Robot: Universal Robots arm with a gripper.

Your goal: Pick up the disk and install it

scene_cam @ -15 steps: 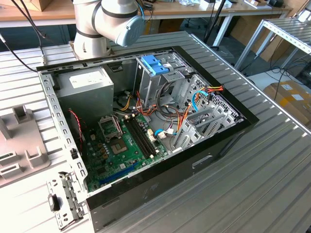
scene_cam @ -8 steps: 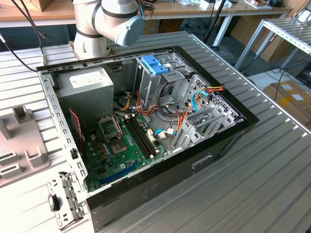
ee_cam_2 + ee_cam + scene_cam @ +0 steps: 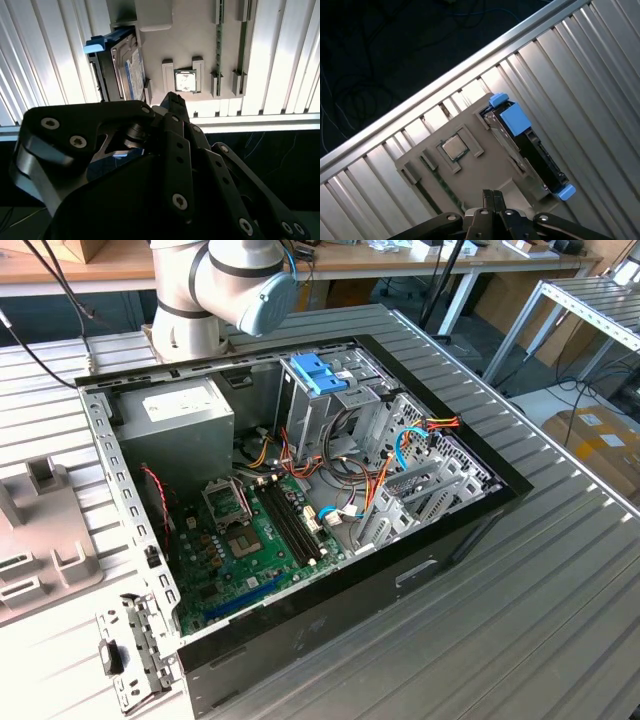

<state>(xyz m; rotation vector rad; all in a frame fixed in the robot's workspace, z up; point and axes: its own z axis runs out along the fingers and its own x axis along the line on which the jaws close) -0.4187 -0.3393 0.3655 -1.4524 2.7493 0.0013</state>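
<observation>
First wrist view has the disk (image 3: 532,150) standing on its long edge in a slot down one side of the grey fixture plate (image 3: 470,172). It's a dark body with the blue carrier round it, and the blue end tab (image 3: 514,119) pokes up at one end. A CPU chip (image 3: 454,146) sits in its own pocket on the same plate, apart from the disk. The plate lies flat on the ribbed metal table (image 3: 580,75). In the exterior view it's at the exterior view's left, beside the open computer case (image 3: 330,610).

The gripper (image 3: 492,195) hangs over the plate near the disk without touching it. Its jaws look pressed together, nothing between them.

Handling-wise, I'd guess it's stiff and fairly dense for its size, with smooth metal faces that could slip. It also won't like knocks. The carrier is only thin plastic and probably flexes, so I wouldn't trust the tab to take the weight. Best bet looks like pinching across the two flat faces near the middle of the upper edge, so it comes out straight and doesn't swing.
</observation>
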